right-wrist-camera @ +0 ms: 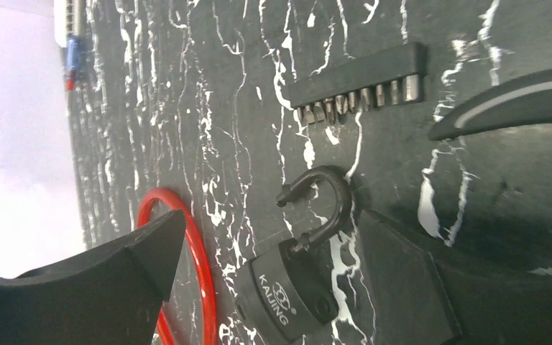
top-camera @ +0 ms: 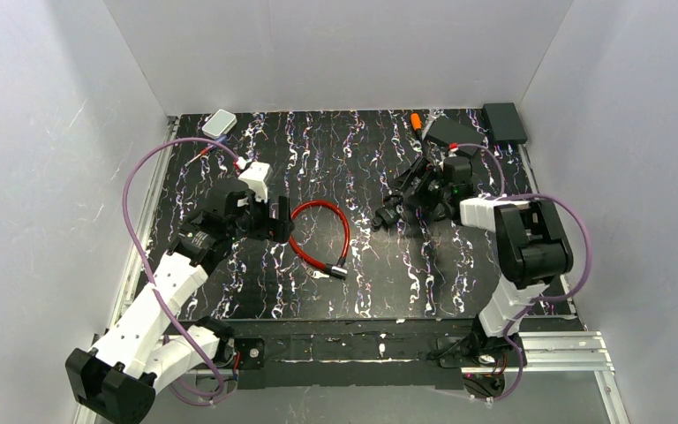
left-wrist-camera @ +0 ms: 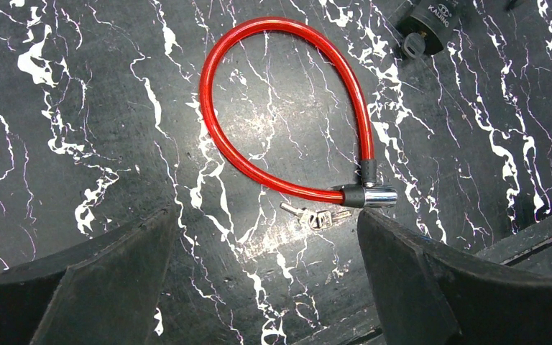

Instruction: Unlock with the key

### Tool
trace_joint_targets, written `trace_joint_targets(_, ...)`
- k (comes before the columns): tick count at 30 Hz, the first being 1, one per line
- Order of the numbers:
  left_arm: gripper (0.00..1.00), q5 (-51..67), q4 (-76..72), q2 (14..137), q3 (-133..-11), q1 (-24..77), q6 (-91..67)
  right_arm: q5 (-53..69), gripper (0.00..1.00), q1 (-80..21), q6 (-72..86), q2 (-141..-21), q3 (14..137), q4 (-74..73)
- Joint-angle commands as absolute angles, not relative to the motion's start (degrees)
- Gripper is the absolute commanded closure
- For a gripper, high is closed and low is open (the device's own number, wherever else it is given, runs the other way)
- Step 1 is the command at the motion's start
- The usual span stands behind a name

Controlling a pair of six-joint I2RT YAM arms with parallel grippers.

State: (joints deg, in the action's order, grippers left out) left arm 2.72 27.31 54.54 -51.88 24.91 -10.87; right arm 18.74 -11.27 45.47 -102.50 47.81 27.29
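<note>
A black KAIJING padlock [right-wrist-camera: 295, 284] lies on the marbled tabletop with its shackle [right-wrist-camera: 330, 198] swung open. It lies beyond the spread fingers of my right gripper [right-wrist-camera: 273, 280], which is open and above the table; I see no contact. The padlock also shows at the top of the left wrist view [left-wrist-camera: 428, 25]. A small bunch of keys [left-wrist-camera: 316, 216] lies on the table beside the chrome end [left-wrist-camera: 378, 195] of a red cable lock [left-wrist-camera: 212, 122]. My left gripper [left-wrist-camera: 266, 277] is open and empty, some way off from the keys. In the top view the grippers are at left [top-camera: 274, 221] and right [top-camera: 390, 212].
A black bit holder with several bits [right-wrist-camera: 359, 77] and a black tool handle [right-wrist-camera: 517, 100] lie beyond the padlock. A white box [top-camera: 221, 122] and a black box [top-camera: 504, 122] sit at the back corners. White walls enclose the table.
</note>
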Motion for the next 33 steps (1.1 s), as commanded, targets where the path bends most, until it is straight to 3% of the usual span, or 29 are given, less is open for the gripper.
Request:
trace_joint_targets(1,0.05,2.15,28.21,54.31,-52.03,24.72,-9.85,11.76,0.02,-12.14,37.05,-94.66,52.55,12.12)
trace_joint_targets(12,0.08,0.79,28.72,53.68,-52.12,24.70,-10.20,-4.90,0.06,-29.24,26.98,-80.03,51.60,-2.49)
trace_joint_targets(19,0.08,-3.43,29.46,52.01,-52.10,24.70,-10.46,-4.16,0.07,-39.62,16.47,-74.19,50.76,-2.56)
trace_joint_targets(24,0.10,-7.15,30.21,51.30,-52.12,24.70,-10.56,4.89,0.08,-43.49,11.23,-76.11,52.39,-2.65)
trace_joint_targets(33,0.10,-13.80,30.61,48.65,-51.60,24.70,-10.64,-4.36,0.11,-54.90,1.54,-88.55,60.35,-10.26)
